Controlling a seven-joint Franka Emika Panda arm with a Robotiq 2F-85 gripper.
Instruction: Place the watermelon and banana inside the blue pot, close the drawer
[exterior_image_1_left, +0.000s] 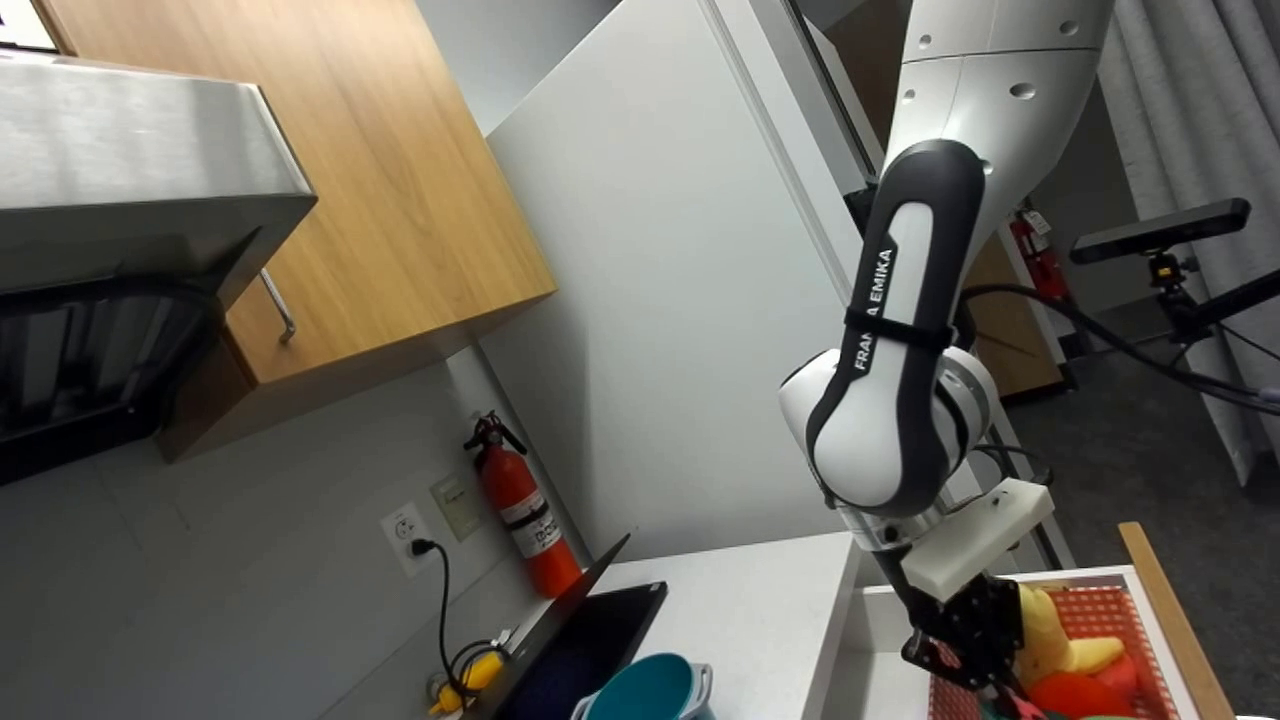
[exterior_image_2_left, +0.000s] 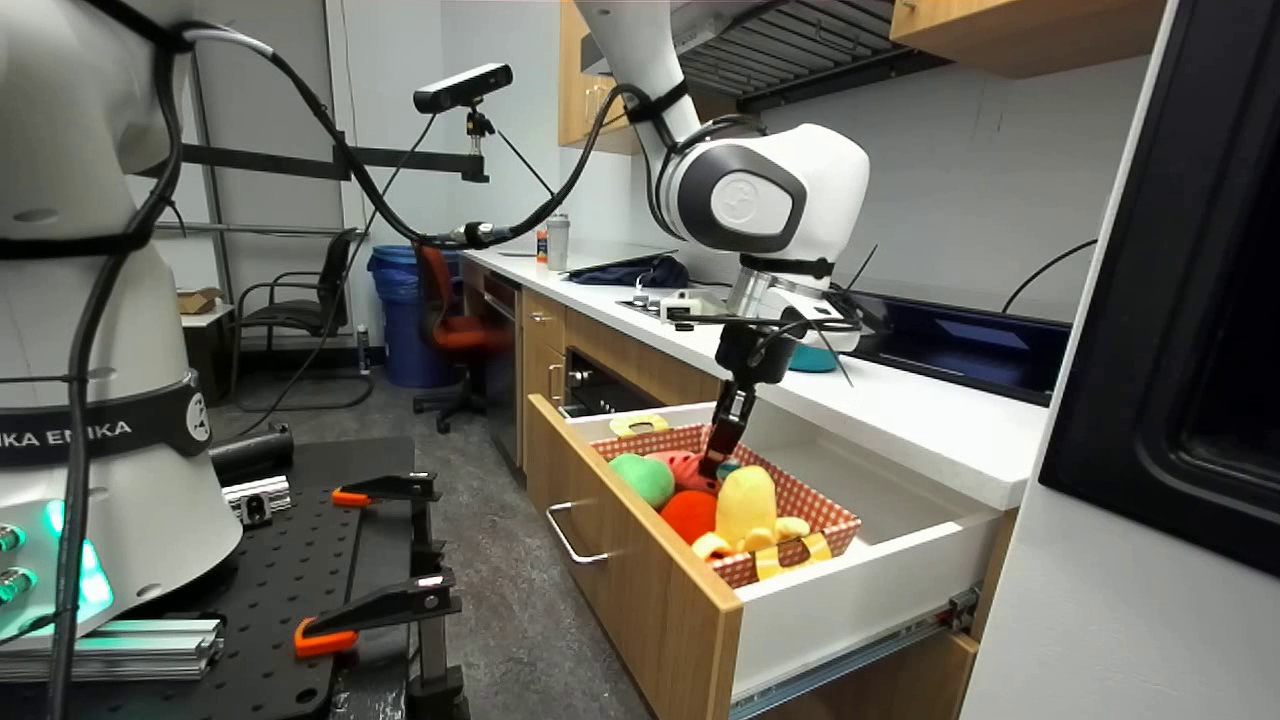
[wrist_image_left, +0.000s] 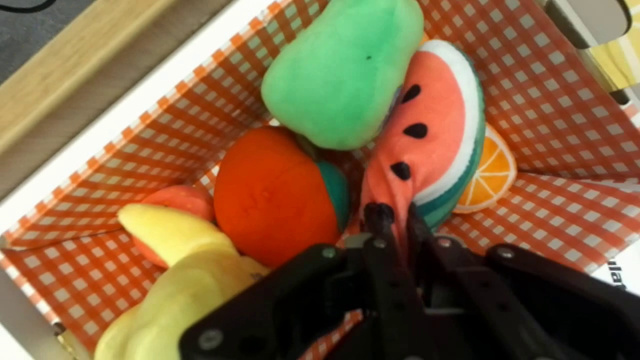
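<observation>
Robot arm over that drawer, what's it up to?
The gripper pinches one end of the toy watermelon slice, which is in a checkered basket inside the open drawer. The yellow banana lies in that basket too, and the blue pot stands on the counter; neither fruit is in it yet.

Around me it's part kitchen, part lab: steel range hood (exterior_image_1_left: 150, 130), wooden cupboard (exterior_image_1_left: 360, 190) and white surface (exterior_image_2_left: 930, 415), yet also a robot arm (exterior_image_1_left: 920, 250) and a mounted camera (exterior_image_2_left: 462, 88).
</observation>
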